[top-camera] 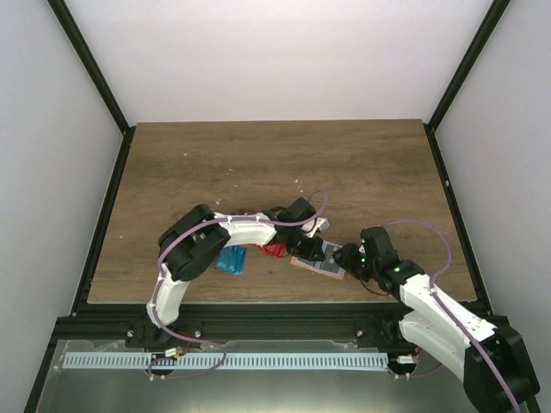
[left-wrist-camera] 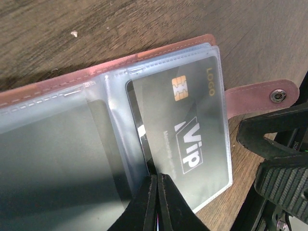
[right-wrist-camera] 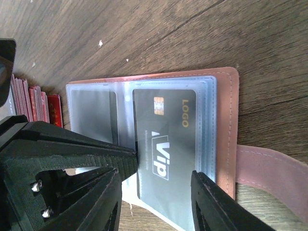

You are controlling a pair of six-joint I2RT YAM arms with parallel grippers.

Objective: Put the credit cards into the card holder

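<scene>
The tan-pink card holder (top-camera: pixel 315 265) (left-wrist-camera: pixel 144 57) (right-wrist-camera: pixel 226 130) lies open on the wood, its clear plastic sleeves facing up. One dark grey credit card (left-wrist-camera: pixel 192 125) (right-wrist-camera: pixel 166 139) with a chip sits in a sleeve. My left gripper (top-camera: pixel 310 250) (left-wrist-camera: pixel 157 177) is shut, its tips against that card's edge, and I see nothing between them. My right gripper (top-camera: pixel 338 257) (right-wrist-camera: pixel 154 192) is open, its fingers over the holder's right end. Red credit cards (top-camera: pixel 274 250) (right-wrist-camera: pixel 33 101) lie just left of the holder. A blue credit card (top-camera: pixel 231 260) lies further left.
The holder's strap (left-wrist-camera: pixel 255 98) (right-wrist-camera: pixel 272 173) with its snap stretches toward the right gripper, whose black fingers (left-wrist-camera: pixel 276 159) stand close by. The table's near edge (top-camera: pixel 275 303) runs just below the cards.
</scene>
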